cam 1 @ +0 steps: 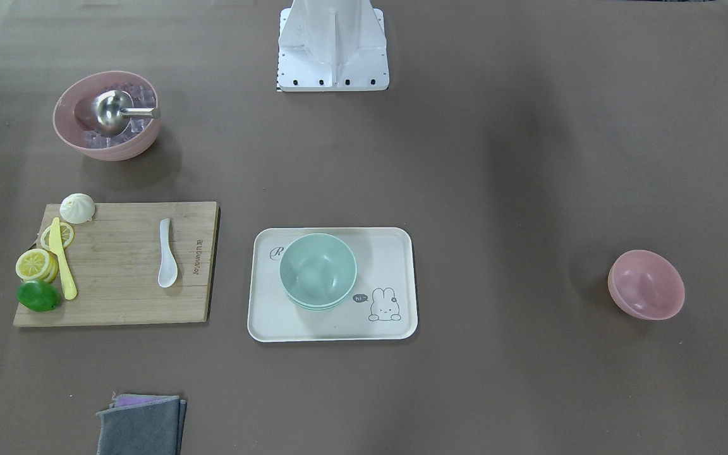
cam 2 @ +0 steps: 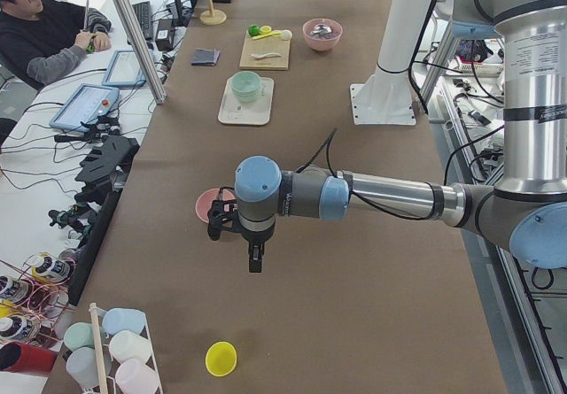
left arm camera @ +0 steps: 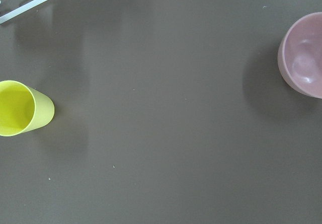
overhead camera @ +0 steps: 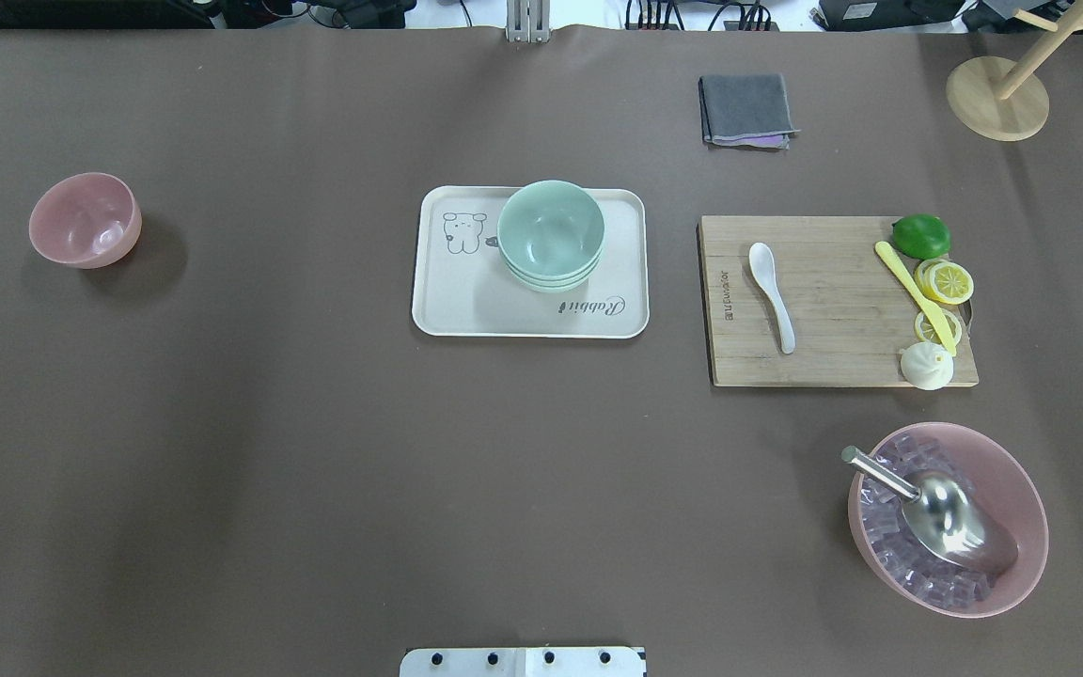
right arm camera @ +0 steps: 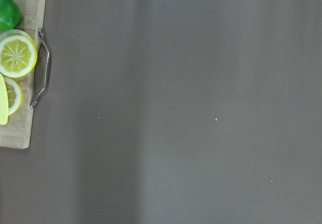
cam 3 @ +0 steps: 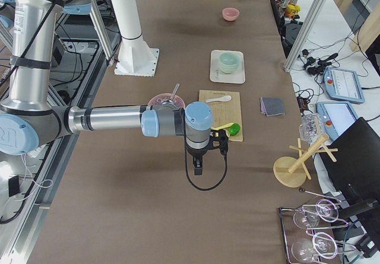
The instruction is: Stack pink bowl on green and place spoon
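Observation:
An empty pink bowl [cam 1: 646, 284] stands alone on the table's left part, also seen from overhead [overhead camera: 85, 219] and at the right edge of the left wrist view [left arm camera: 303, 62]. A stack of green bowls [overhead camera: 551, 232] sits on a cream tray [overhead camera: 466, 310]. A white spoon [overhead camera: 772, 293] lies on a wooden board [overhead camera: 833, 357]. My left gripper [cam 2: 254, 257] hangs above the table near the pink bowl [cam 2: 215, 204]. My right gripper [cam 3: 198, 168] hangs beside the board's end. I cannot tell whether either is open or shut.
A large pink bowl [overhead camera: 1012, 564] of ice cubes holds a metal scoop [overhead camera: 946, 517]. Lemon slices, a lime, a yellow knife and a bun lie on the board's end. A grey cloth [overhead camera: 745, 109], a yellow cup [left arm camera: 22, 108] and a wooden stand [overhead camera: 997, 94] are around.

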